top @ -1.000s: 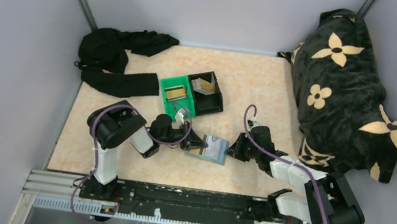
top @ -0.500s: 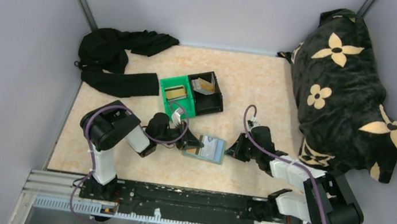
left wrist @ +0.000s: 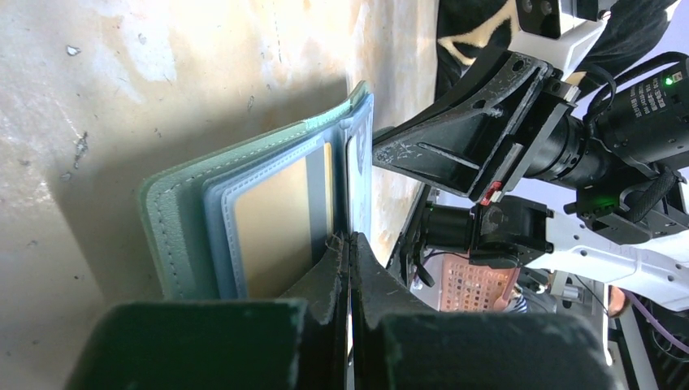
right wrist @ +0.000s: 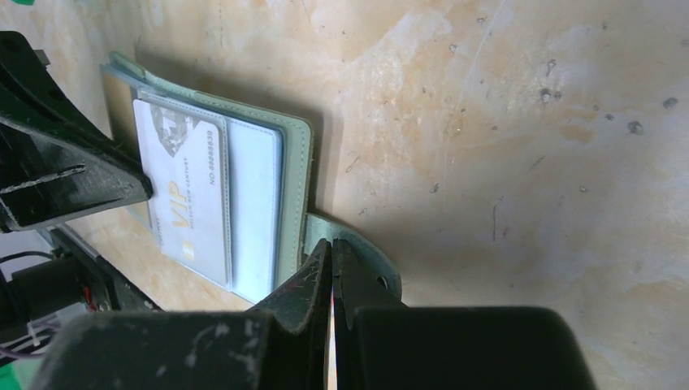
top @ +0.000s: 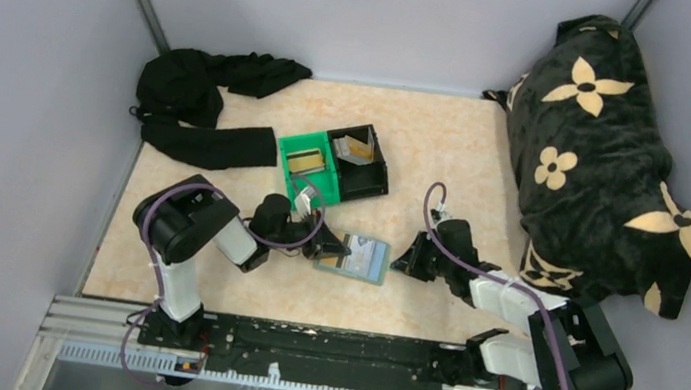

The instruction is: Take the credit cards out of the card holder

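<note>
Left fingers [left wrist: 350,244] are pressed together at the left edge of the wallet's pale card, by the tan card [left wrist: 280,215]; whether they pinch anything I cannot tell. The wallet lies open on the desk [top: 447,158], just in front of the green bin [top: 308,166], with a pale card [right wrist: 188,191] pocketed. Right fingers [right wrist: 331,252], together, sit on the wallet's right tab. This looks like the step of pulling at the pale card's edge; next comes sliding it out.

One card holder [top: 354,257], showing one tan-gold credit card [left wrist: 276,215] and one pale grey credit card [right wrist: 185,191]. Two bins: one green bin [top: 287,147] holding one gold card [top: 302,161], one black bin [top: 372,180] with cards too small to count. Two grippers, left gripper [top: 340,248] and right gripper [top: 401,261]; one flowered blanket [top: 598,158].
</note>
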